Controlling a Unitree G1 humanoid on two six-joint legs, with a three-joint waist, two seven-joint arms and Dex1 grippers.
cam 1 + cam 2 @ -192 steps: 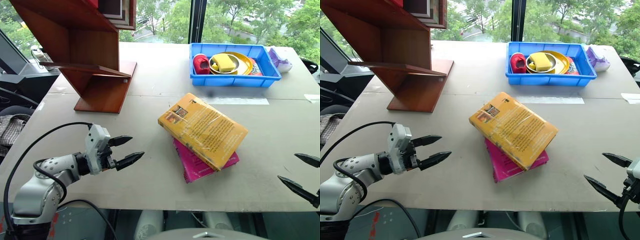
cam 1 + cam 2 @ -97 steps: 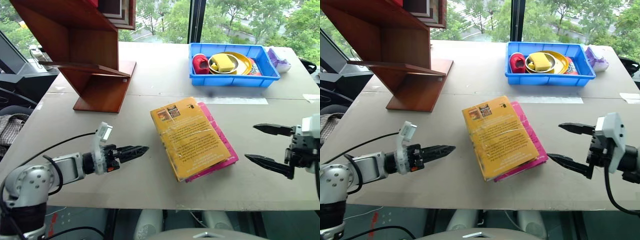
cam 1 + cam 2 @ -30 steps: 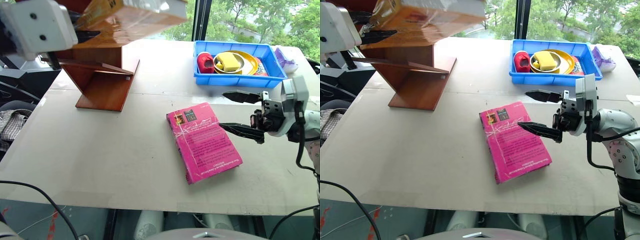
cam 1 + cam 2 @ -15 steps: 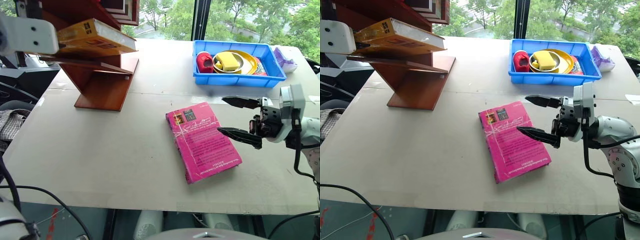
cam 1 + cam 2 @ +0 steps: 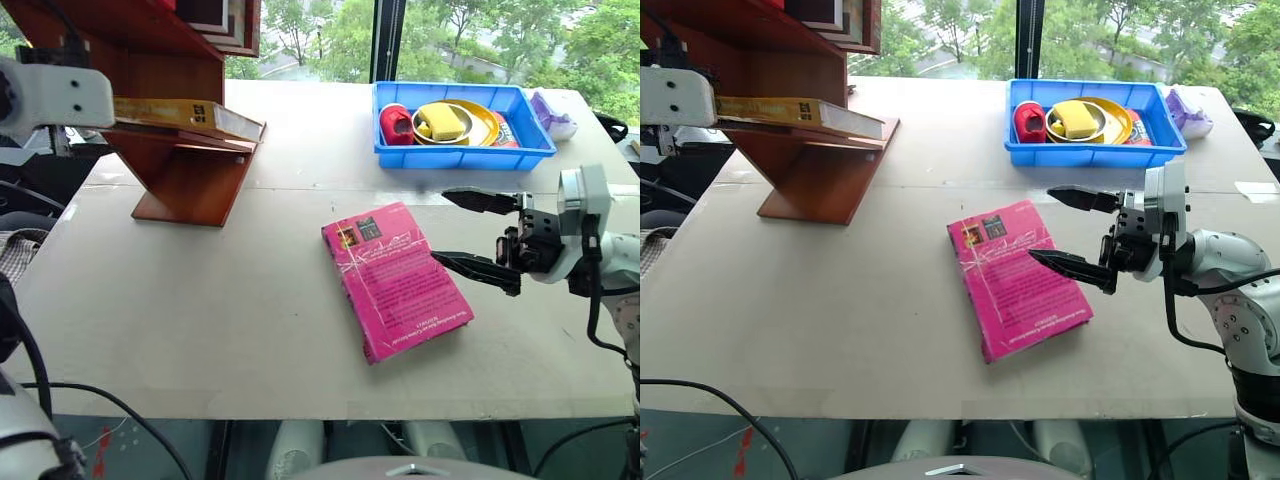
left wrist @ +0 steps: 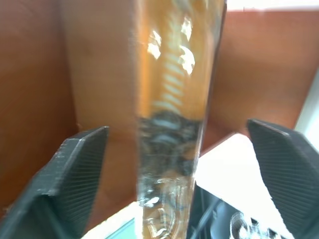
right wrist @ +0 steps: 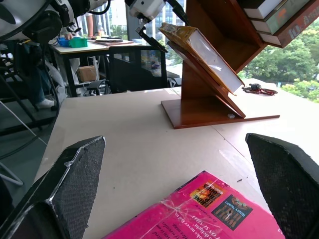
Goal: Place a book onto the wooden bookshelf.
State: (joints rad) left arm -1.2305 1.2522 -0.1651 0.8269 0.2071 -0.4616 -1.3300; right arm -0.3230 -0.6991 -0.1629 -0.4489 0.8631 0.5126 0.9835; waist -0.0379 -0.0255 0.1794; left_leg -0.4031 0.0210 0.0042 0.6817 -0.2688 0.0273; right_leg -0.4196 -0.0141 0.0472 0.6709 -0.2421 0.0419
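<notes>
Left wrist view: your left gripper (image 6: 174,169) stands wide open, the book (image 5: 185,113) between its fingers, untouched, long axis running straight ahead. Upper left of the head view, the book lies on the bookshelf (image 5: 190,175) board. Right gripper (image 5: 478,233) open, empty, far off.

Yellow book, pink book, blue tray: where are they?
yellow book (image 5: 790,112), right eye view, on its spine.
pink book (image 5: 395,280), left eye view, middle of its cover.
blue tray (image 5: 462,157), left eye view, front wall.

Book (image 5: 185,114) now lying on wooden bookshelf (image 5: 190,170) board, lifted off pink book (image 5: 395,278); left end effector (image 6: 174,164) fingers opening either side of it.
</notes>
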